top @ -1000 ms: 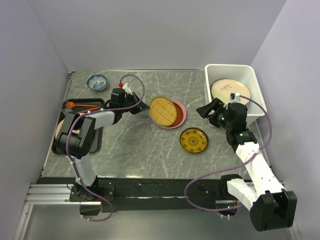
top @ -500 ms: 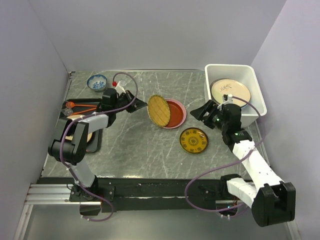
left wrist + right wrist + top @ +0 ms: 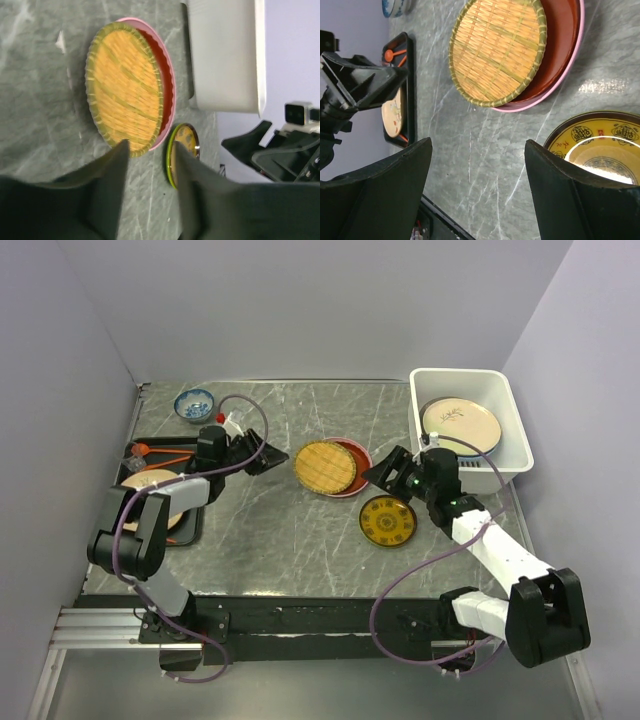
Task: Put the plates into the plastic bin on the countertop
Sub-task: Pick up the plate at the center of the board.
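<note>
Plates are spread over the dark grey veined table (image 3: 270, 530), and one is already in the white plastic bin (image 3: 460, 374), which stands at the far right corner: a cream plate with a leaf sprig (image 3: 462, 423) lies flat inside it. At the left edge sits a flat black tray (image 3: 197, 516) carrying another cream plate (image 3: 152, 482), partly hidden by the left arm, and an orange utensil (image 3: 152, 452). Near the middle of the table a woven yellow plate (image 3: 325, 466) with a green rim rests over the left part of a red-orange plate (image 3: 359, 458) edged in pink; I cannot tell whether that is one plate or two stacked. Just in front of it, to the right, lies the small yellow-patterned plate (image 3: 388, 521). The right gripper (image 3: 385, 468) hovers between these two, its fingers spread wide and empty. The left gripper (image 3: 263, 458) hovers just left of the woven plate, apart from it, fingers parted more narrowly and holding nothing. A small blue-and-white bowl (image 3: 194, 404) stands at the far left corner.
</note>
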